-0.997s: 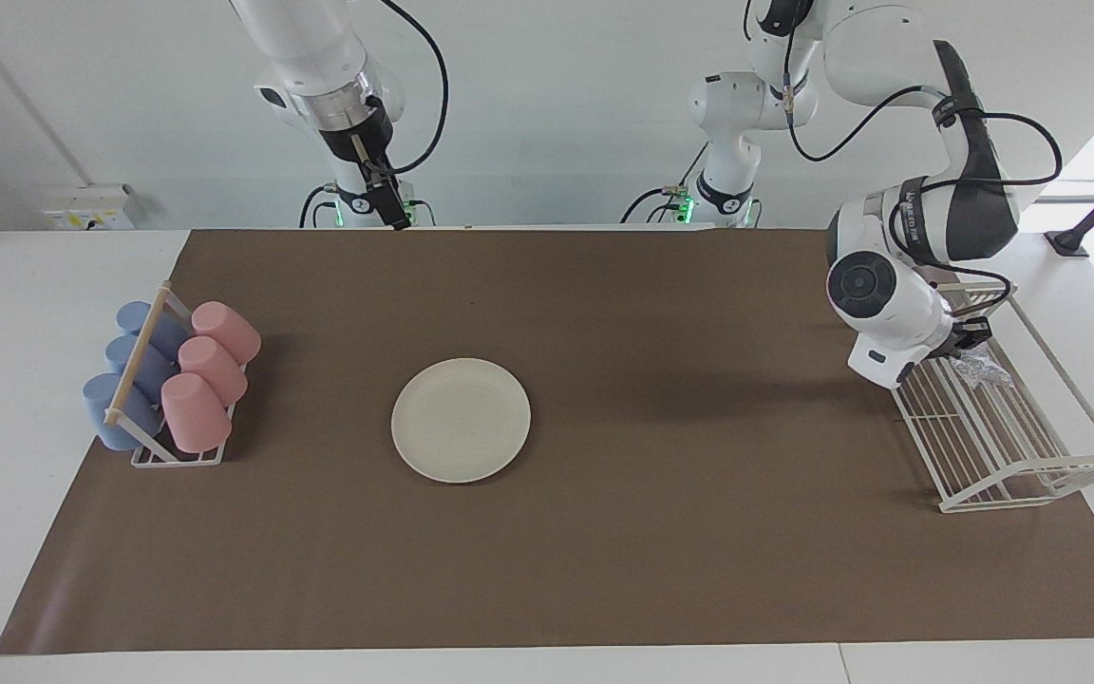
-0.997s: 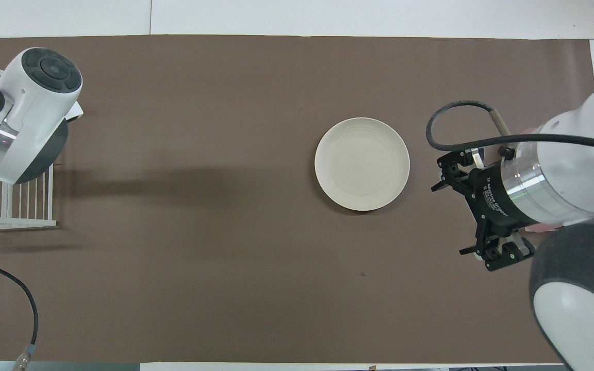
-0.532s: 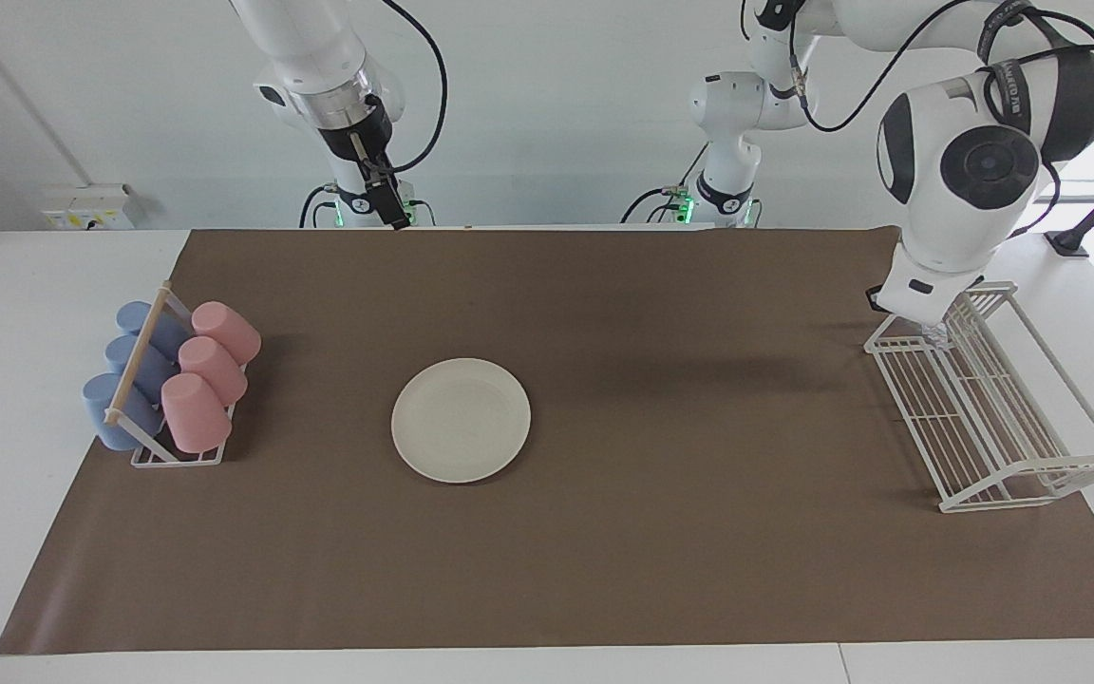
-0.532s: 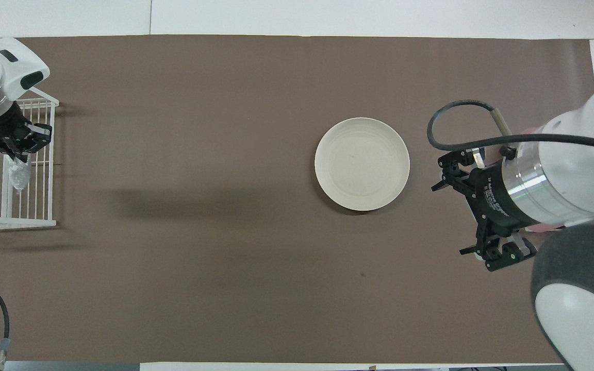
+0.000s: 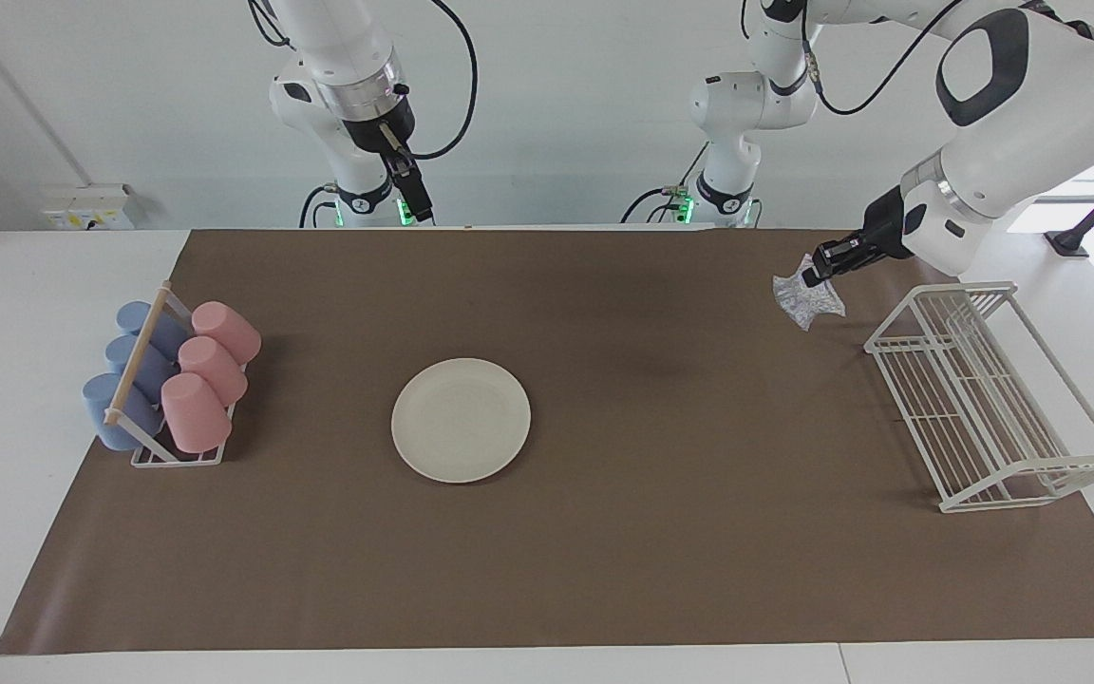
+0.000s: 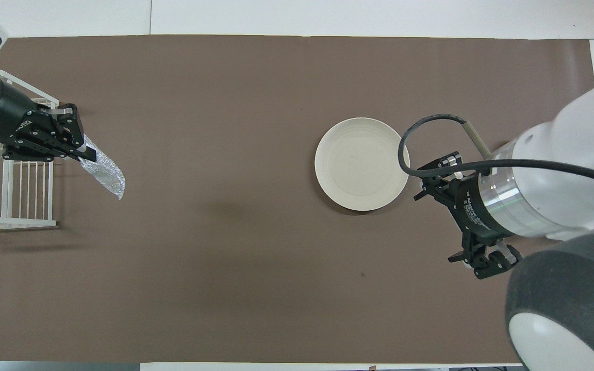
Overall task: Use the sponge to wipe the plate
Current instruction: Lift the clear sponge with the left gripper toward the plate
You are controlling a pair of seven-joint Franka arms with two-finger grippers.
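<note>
The cream-white plate (image 5: 461, 420) lies flat at the middle of the brown mat and also shows in the overhead view (image 6: 362, 164). My left gripper (image 5: 818, 271) is shut on the silvery sponge (image 5: 805, 297) and holds it up in the air over the mat, beside the white wire rack (image 5: 984, 399). In the overhead view the left gripper (image 6: 83, 152) has the sponge (image 6: 103, 172) hanging from its tips. My right gripper (image 5: 417, 204) hangs raised over the mat near the plate and holds nothing.
The wire rack (image 6: 8, 190) stands at the left arm's end of the mat. A cup rack (image 5: 167, 380) with pink and blue cups stands at the right arm's end. The right arm's wrist (image 6: 513, 206) covers that end in the overhead view.
My left gripper has lifted the sponge out of the wire rack and carried it over the mat, toward the plate. The right arm has shifted slightly.
</note>
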